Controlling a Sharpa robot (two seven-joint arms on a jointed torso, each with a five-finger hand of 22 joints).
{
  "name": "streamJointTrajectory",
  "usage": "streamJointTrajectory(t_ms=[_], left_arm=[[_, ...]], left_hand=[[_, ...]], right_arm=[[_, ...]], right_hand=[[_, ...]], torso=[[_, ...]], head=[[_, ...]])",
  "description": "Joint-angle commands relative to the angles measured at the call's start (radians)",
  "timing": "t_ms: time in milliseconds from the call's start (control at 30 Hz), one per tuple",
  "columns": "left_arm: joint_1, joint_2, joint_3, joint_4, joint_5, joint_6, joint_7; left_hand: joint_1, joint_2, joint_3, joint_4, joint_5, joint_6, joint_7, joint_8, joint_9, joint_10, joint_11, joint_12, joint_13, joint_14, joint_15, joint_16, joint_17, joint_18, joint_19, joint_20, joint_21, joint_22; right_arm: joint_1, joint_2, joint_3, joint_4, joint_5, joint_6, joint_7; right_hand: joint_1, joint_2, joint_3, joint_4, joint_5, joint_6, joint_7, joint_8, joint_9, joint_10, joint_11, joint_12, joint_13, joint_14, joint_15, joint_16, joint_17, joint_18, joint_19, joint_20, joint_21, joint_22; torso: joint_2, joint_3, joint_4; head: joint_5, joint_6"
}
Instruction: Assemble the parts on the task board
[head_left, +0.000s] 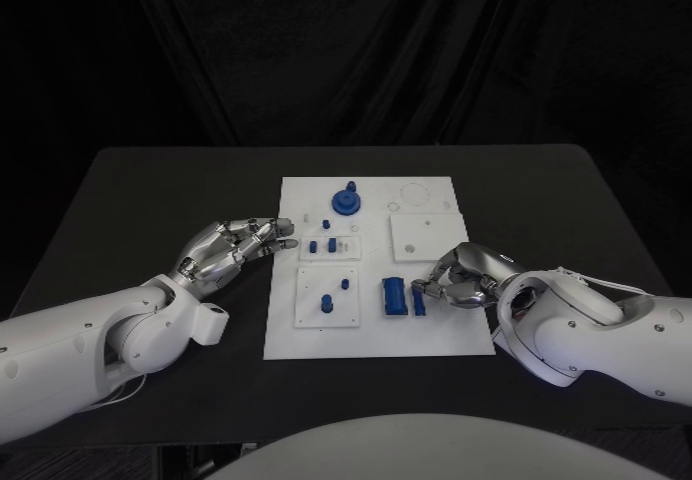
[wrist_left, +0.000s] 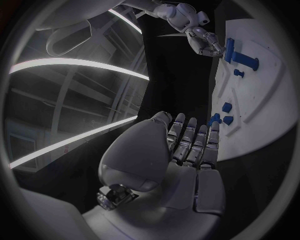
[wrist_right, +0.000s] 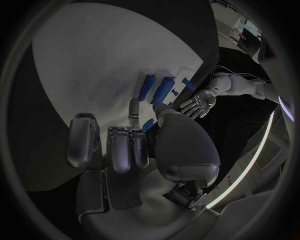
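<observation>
Matte black table (head_left: 144, 200), flat white task board (head_left: 433, 330); left hand (head_left: 231, 248) spread, right hand (head_left: 459, 278) closed above blue parts (head_left: 420, 298).

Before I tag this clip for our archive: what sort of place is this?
Probably a robotics lab or test cell: a black table backed by dark curtains, a white task board carrying small blue parts, and strip lights overhead in the left wrist view.

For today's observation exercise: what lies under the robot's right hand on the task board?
Under the right hand lies white task board, with two long blue parts beside its fingertips. A small blue piece shows at the fingers; it is not gripped.
</observation>
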Motion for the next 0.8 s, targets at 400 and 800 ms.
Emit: streamJointTrajectory(t_ms=[400, 800], left_arm=[[-0.003, -0.007, 0.001, 0.006, -0.002, 0.011, 0.076], [-0.003, -0.009, 0.001, 0.007, -0.002, 0.011, 0.075]], left_hand=[[0.009, -0.001, 0.010, -0.001, 0.006, -0.009, 0.027, -0.002, 0.002, -0.001, 0.004, -0.002, 0.001, 0.007, 0.000, 0.008, 0.002, -0.019, 0.006, -0.002, 0.004, 0.001], [0.009, -0.001, 0.010, -0.001, 0.006, -0.009, 0.027, -0.002, 0.002, -0.001, 0.004, -0.002, 0.001, 0.007, 0.000, 0.008, 0.002, -0.019, 0.006, -0.002, 0.004, 0.001]], right_arm=[[0.001, -0.079, -0.002, 0.014, -0.075, -0.147, 0.352], [-0.001, -0.097, -0.004, 0.006, -0.166, 0.045, 0.393]], right_hand=[[0.231, -0.035, 0.103, -0.042, 0.193, -0.079, 0.049, -0.149, -0.107, 0.104, 0.047, 0.003, 0.263, 0.097, 0.035, 0.027, 0.219, -0.001, 0.037, 0.029, 0.090, 0.202], [0.343, -0.127, 0.202, -0.039, -0.138, -0.089, 0.050, -0.307, -0.308, 0.104, 0.030, 0.003, 0.263, 0.101, 0.026, 0.040, 0.243, -0.011, 0.049, 0.027, 0.149, 0.216]], torso=[[0.000, -0.0004, -0.0005], [0.000, -0.0006, -0.0004]], head=[[0.005, 0.000], [0.004, 0.000]])
